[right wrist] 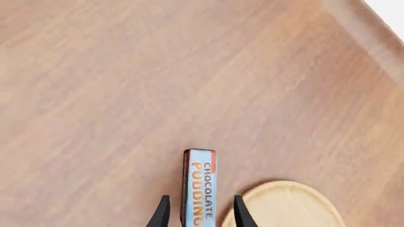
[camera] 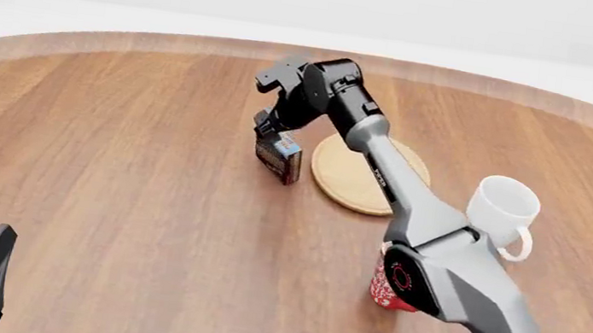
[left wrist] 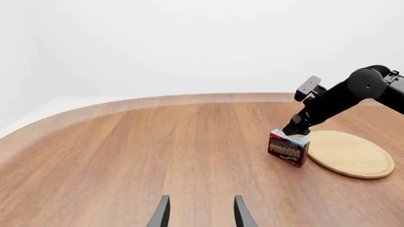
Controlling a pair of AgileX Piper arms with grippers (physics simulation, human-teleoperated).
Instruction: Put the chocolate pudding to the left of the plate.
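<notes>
Black upper arm links, grey base link with red ring marking, tapered black claw fingers

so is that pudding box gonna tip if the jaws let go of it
Possibly: the small dark brown pudding carton with blue top stands on a narrow edge, thin in the right wrist view, so a nudge could topple it. It looks rigid and probably light. The round tan wooden plate sits close beside it.

pudding sitting just left of plate | white mug sitting right of plate | red mug sitting nearer, behind right arm
</notes>
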